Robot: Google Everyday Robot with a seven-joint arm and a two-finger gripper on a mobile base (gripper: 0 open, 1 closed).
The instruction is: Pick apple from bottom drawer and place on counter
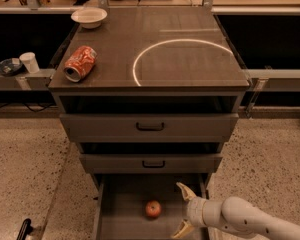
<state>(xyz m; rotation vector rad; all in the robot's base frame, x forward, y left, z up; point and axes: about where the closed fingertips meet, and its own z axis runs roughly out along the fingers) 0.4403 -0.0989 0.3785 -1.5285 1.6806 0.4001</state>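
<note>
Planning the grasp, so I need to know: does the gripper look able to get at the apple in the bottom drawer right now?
Probably yes. The bottom drawer is pulled open, and the gripper sits just beside the apple, fingers open toward it, nothing between.

No text is legible; the claw (pixel 179 210) hangs in the bottom drawer (pixel 122 212).

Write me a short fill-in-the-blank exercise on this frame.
The apple lies in the bottom drawer, which stands ___, not shut.
The gripper, open beside the apple, does not ___ it.
The soda can lies on the counter, ___ the white circle.
Missing: open; touch; outside.
</note>
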